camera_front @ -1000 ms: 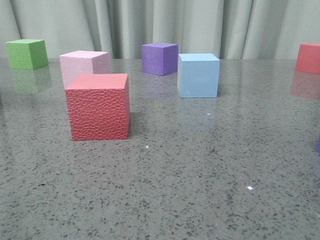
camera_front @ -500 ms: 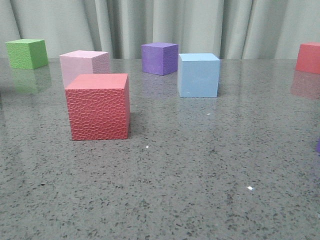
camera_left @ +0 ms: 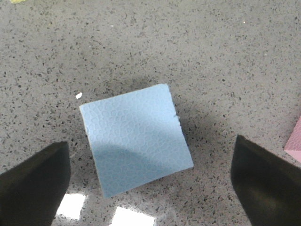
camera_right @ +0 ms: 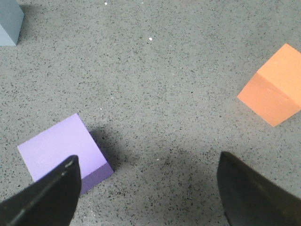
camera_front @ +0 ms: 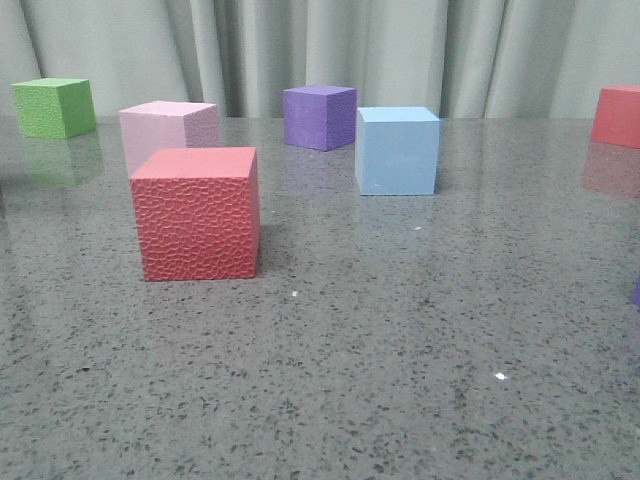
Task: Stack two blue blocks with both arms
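**Operator:** Where are your pincers, and what state are they in?

**Observer:** Your left gripper (camera_left: 149,188) hangs over the speckled grey stone table (camera_front: 400,380) with its two dark fingers (camera_left: 33,181) spread wide and nothing between them touching. One pale sky-blue foam cube with a pebbled top face (camera_left: 136,143) sits on the table straight below the gap, turned slightly askew to the fingers and clear of both. A corner of a pink foam cube (camera_left: 294,141) shows just outside one finger.

**Operator:** And the right one?

**Observer:** Your right gripper (camera_right: 148,193) is also spread wide and empty. A light purple foam cube (camera_right: 61,148) lies just beside one finger, partly under its tip. An orange foam cube (camera_right: 273,89) sits ahead of the other finger, well apart from it. A greyish-blue cube corner (camera_right: 8,21) shows far ahead, at the frame's edge.

**Operator:** Where is the second blue block?

**Observer:** In your front view a smooth pale sky-blue foam cube (camera_front: 397,150) stands on the table beside a darker purple foam cube (camera_front: 319,116). Neither gripper appears in that view. A textured red foam cube (camera_front: 197,214) stands nearer the camera, with a pale pink foam cube (camera_front: 168,128) just behind it, a green foam cube (camera_front: 54,106) at far left, and another red cube (camera_front: 617,115) at far right.
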